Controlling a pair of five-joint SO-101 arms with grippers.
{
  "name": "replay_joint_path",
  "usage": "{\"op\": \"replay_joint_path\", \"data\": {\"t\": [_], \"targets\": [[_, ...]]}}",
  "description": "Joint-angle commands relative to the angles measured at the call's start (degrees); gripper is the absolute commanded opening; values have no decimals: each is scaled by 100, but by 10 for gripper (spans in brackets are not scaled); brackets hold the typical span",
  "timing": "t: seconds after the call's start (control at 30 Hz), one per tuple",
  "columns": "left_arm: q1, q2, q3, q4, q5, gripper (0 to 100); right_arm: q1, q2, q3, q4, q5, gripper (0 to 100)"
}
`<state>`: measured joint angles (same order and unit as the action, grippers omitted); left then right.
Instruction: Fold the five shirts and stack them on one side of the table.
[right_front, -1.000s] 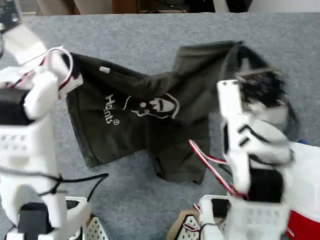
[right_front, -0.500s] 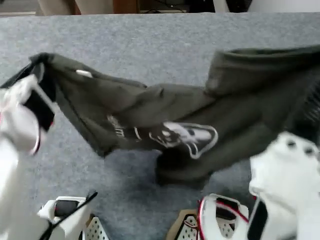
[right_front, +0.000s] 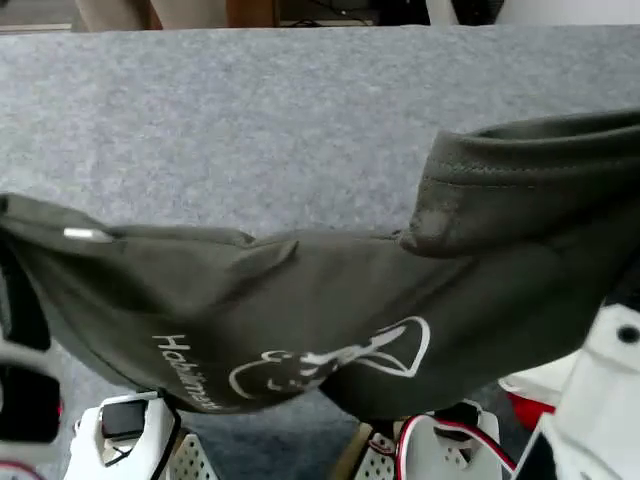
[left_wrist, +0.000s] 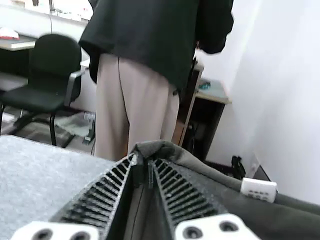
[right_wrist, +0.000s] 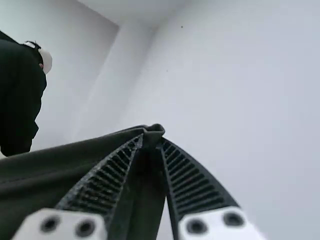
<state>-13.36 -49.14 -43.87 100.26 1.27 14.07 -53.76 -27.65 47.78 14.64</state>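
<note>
Both the left gripper (left_wrist: 144, 170) and right gripper (right_wrist: 150, 142) pinch the olive shirt (right_front: 330, 300) by its edge; it looks soft and light, best held at corners.

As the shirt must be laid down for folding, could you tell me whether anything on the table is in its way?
Nothing visible is. The shirt hangs above the table, pinched by the left gripper and the right gripper. No object shows on the grey surface beyond it; the part beneath the shirt is hidden.
</note>
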Motion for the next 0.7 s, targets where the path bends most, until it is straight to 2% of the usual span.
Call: {"op": "replay_joint_path", "data": {"t": [0.0,0.1,0.2,0.47,0.57,0.67], "targets": [[-44,75,220,44,-9,19,-523,198,303,281,88,4],[-44,242,800,26,0,19,-901,198,1033,369,325,4],[-53,532,1618,-466,114,19,-1156,198,1938,211,343,4],[-334,1288,3727,-3191,765,19,-1587,936,3644,-1459,343,4],[-369,1684,4044,-4158,774,19,-1666,1640,3662,-2031,343,4],[-360,2211,4114,-4765,774,19,-1780,2422,3653,-2708,360,4]]}}
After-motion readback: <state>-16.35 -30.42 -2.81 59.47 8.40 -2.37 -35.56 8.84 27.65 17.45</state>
